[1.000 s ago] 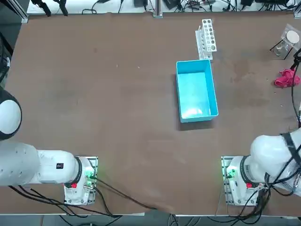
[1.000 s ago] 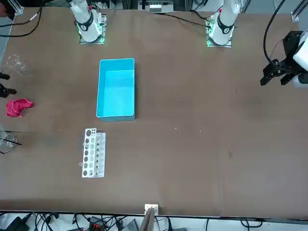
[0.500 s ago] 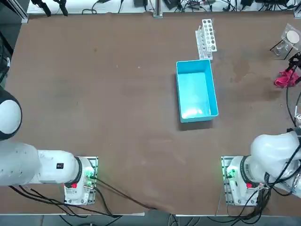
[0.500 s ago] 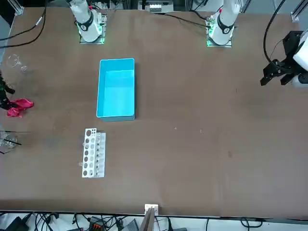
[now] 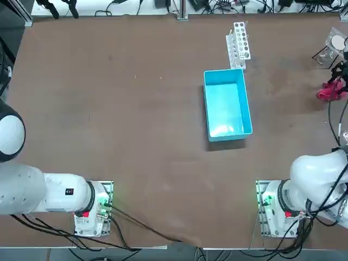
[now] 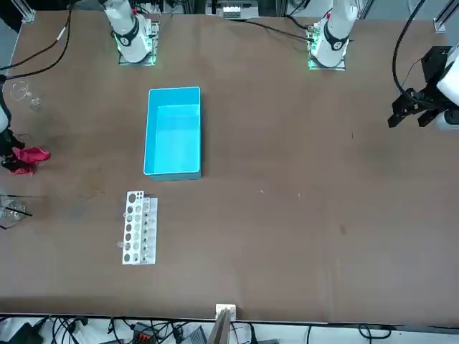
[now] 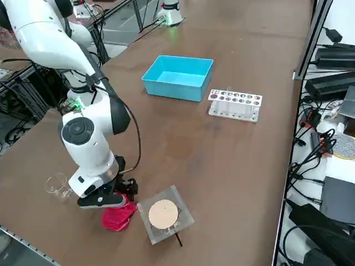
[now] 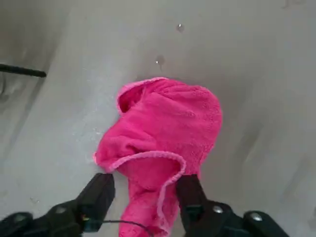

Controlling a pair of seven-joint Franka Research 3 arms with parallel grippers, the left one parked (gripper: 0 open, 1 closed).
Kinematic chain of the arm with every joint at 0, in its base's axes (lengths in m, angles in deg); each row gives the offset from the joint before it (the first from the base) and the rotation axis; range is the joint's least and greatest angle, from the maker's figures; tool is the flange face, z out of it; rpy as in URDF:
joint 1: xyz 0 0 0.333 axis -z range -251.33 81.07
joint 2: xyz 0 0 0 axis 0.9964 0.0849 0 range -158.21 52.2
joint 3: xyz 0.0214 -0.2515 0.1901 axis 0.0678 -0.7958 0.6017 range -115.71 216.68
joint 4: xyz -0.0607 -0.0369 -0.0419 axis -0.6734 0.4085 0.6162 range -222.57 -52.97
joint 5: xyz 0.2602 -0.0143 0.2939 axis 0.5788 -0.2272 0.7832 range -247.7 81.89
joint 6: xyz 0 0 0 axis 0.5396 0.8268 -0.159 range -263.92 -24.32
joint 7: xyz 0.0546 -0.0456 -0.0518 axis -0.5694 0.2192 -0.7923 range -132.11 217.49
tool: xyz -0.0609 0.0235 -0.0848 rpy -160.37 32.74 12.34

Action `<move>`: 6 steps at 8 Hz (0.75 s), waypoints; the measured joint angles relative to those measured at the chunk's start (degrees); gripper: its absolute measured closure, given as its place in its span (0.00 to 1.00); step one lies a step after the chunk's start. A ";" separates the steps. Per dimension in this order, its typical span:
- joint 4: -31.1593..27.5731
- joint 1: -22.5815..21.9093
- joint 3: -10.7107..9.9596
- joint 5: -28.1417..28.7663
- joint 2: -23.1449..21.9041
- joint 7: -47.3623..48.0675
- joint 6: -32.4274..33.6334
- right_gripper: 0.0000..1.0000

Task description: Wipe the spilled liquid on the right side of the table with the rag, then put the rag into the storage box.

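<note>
Rag [image 8: 163,123]: lying bunched on the bench [image 5: 163,119], far out at about two o'clock from its centre, with twelve pointing away from the arm bases. I find the right arm's fingers [image 8: 101,192] parted, one to each side of the cloth's narrower tail; I see no firm hold on it. My chief concern is a shallow bite: should they close on a loose fold or only the hem, the rag could slip out once dragged against the wet surface. Closing too low risks scraping the bench. A faint blotch, which I judge to be the spill [image 5: 280,81], lies towards nine o'clock from the rag; being hardly distinct, its edges could be missed, and a cloth pinched into a narrow bunch would leave streaks. Small droplets [image 8: 160,60] beside the rag might also escape the wipe. The clear bag with its round pale piece [image 7: 163,215] stands near, at twelve o'clock, and a clear glass [image 7: 57,184] towards six; a wide swing or trailing cable could disturb either. Later, a dangling corner could catch the blue bin's [image 5: 228,106] wall if carried in low.
</note>
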 joint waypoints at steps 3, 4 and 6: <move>0.41 0.92 -0.08 0.01 -1.94 -0.01 7.38 0.24; 0.41 1.59 -0.09 0.01 -2.33 -0.08 8.11 0.26; 0.40 2.12 -0.08 0.01 -2.23 -0.11 8.07 0.39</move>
